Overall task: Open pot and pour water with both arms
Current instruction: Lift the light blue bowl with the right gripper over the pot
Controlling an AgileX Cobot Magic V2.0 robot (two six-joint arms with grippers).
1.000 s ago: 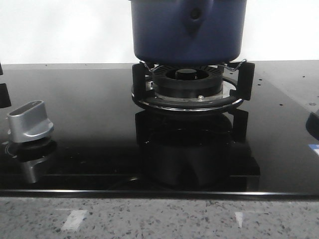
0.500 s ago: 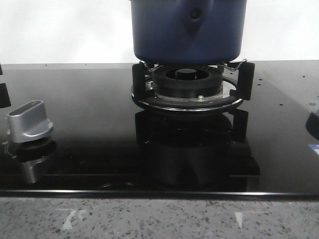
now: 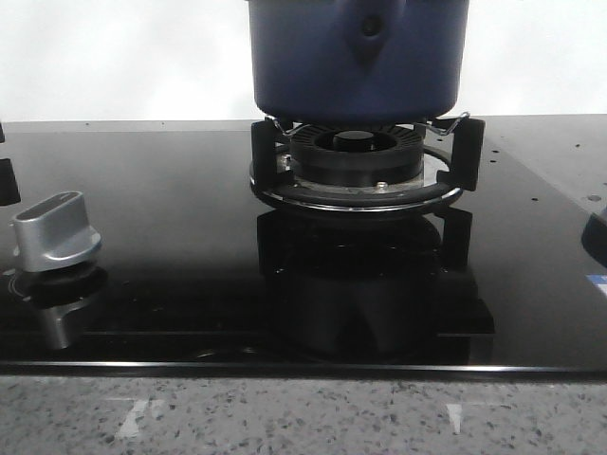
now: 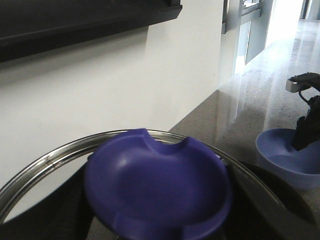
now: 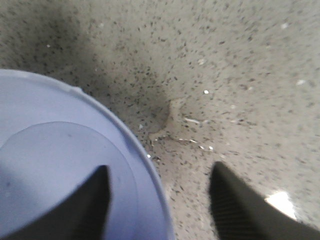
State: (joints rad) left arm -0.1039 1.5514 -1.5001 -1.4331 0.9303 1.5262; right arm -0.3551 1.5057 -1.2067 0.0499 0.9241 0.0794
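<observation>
The dark navy pot (image 3: 358,57) stands on the black burner grate (image 3: 365,169); its top is cut off by the front view's edge. In the left wrist view a blue lid knob (image 4: 157,185) fills the foreground inside the lid's steel rim (image 4: 45,162). My left gripper (image 4: 157,220) is shut on that knob, with dark fingers either side of it. My right gripper (image 5: 160,167) is open and straddles the rim of a light blue bowl (image 5: 45,150). One finger (image 5: 92,200) is inside the bowl and the other is over the counter.
A silver stove knob (image 3: 57,232) sits at the left of the glossy black cooktop (image 3: 171,227). Speckled stone counter (image 5: 225,75) surrounds the bowl (image 4: 285,155), which stands to the right with the right arm (image 4: 306,120) over it. A white wall rises behind.
</observation>
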